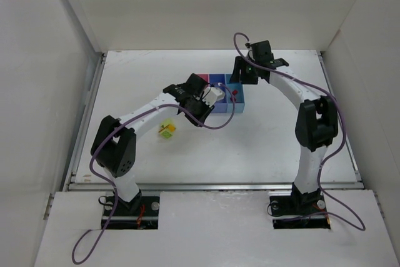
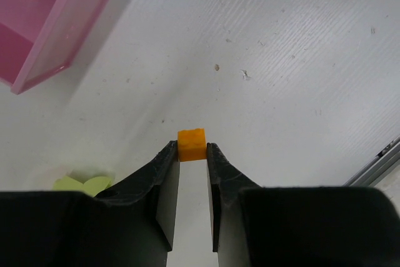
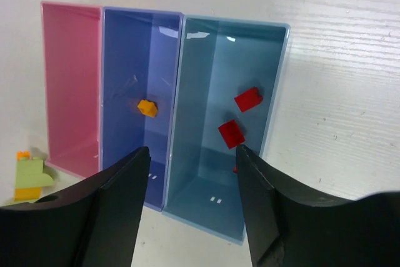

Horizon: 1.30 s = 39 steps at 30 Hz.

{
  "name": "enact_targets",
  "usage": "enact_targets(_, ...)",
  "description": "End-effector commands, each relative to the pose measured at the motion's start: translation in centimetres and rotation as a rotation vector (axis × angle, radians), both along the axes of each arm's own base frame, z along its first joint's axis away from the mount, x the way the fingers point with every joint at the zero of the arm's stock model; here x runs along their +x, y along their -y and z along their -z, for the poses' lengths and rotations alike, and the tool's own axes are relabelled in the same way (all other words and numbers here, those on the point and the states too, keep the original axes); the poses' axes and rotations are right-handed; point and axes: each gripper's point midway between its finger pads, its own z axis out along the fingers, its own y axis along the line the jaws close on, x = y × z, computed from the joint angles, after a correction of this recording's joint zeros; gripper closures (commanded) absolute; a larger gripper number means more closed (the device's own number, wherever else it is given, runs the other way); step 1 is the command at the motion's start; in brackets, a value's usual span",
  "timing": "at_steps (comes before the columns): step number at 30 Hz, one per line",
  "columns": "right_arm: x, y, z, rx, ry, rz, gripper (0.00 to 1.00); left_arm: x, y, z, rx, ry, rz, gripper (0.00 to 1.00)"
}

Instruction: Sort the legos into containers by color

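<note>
Pinching orange lego square-on

The worktop is a flat, rectangular white panel. Both wrist views show a fine ribbed texture of parallel lines on its surface. A small dark speck and a faint scuff lie near each other on it. A metal rail runs along its near edge and also appears at the lower right of the left wrist view. Plain white panels enclose the worktop: left wall, back wall, right wall. A white board lies in front of the rail
</note>
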Motion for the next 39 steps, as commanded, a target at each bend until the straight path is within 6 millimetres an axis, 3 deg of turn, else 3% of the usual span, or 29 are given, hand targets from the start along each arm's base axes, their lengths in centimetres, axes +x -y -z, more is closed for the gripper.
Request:
enact_targets(1, 1.2, -0.1, -2.6, -0.001, 0.066, -0.001, 0.35, -0.3, 0.3, -1.8, -0.055, 0.018, -0.004, 1.00)
enact_targets(5, 0.9, -0.3, -3.6, 0.019, 0.083, -0.015, 0.34, 0.0, 0.6, -2.5, -0.067, 0.034, -0.004, 1.00)
enact_targets(11, -0.1, -0.1, -7.8, 0.042, 0.162, -0.015, 0.34, 0.0, 0.6, -2.5, -0.067, 0.034, -0.004, 1.00)
enact_targets(13, -0.7, 0.6, -8.1, 0.027, 0.167, 0.003, 0.34, 0.0, 0.6, -2.5, -0.067, 0.034, -0.004, 1.00)
enact_targets(15, -1.4, 1.9, -9.6, 0.017, 0.201, 0.037, 0.34, 0.0, 0.6, -2.5, -0.070, 0.030, -0.012, 1.00)
enact_targets(17, -1.8, 4.1, -9.4, -0.025, 0.204, 0.092, 0.34, 0.0, 0.6, -2.5, -0.070, 0.030, -0.012, 1.00)
enact_targets(19, -2.7, 6.0, -10.6, -0.040, 0.234, 0.138, 0.33, 0.0, 0.6, -2.5, -0.070, 0.030, -0.012, 1.00)
enact_targets(21, -3.7, 10.1, -9.9, -0.093, 0.231, 0.257, 0.32, 0.0, 0.6, -2.5, -0.070, 0.030, -0.012, 1.00)
enact_targets(22, -4.1, 10.2, -11.1, -0.076, 0.254, 0.268, 0.32, 0.0, 0.6, -2.5, -0.070, 0.030, -0.012, 1.00)
enact_targets(23, -4.2, 12.3, -11.2, -0.092, 0.268, 0.325, 0.32, -0.1, 0.7, -2.5, -0.076, 0.025, -0.007, 1.00)
enact_targets(24, -5.0, 13.5, -10.1, -0.103, 0.241, 0.360, 0.32, -0.1, 0.7, -2.5, -0.076, 0.025, -0.007, 1.00)
enact_targets(25, -5.6, 14.6, -11.2, -0.104, 0.276, 0.391, 0.30, -0.1, 0.7, -2.5, -0.076, 0.025, -0.007, 1.00)
enact_targets(28, -6.9, 18.3, -10.7, -0.149, 0.273, 0.493, 0.29, 0.7, 1.1, -3.0, -0.082, 0.047, -0.012, 1.00)
enact_targets(35, -8.9, 21.1, -10.3, -0.188, 0.267, 0.576, 0.29, 4.2, 3.1, -5.7, -0.115, 0.145, -0.009, 1.00)
enact_targets(39, -9.5, 21.2, -10.2, -0.187, 0.267, 0.589, 0.29, 6.8, 3.9, -6.7, -0.120, 0.225, -0.040, 1.00)
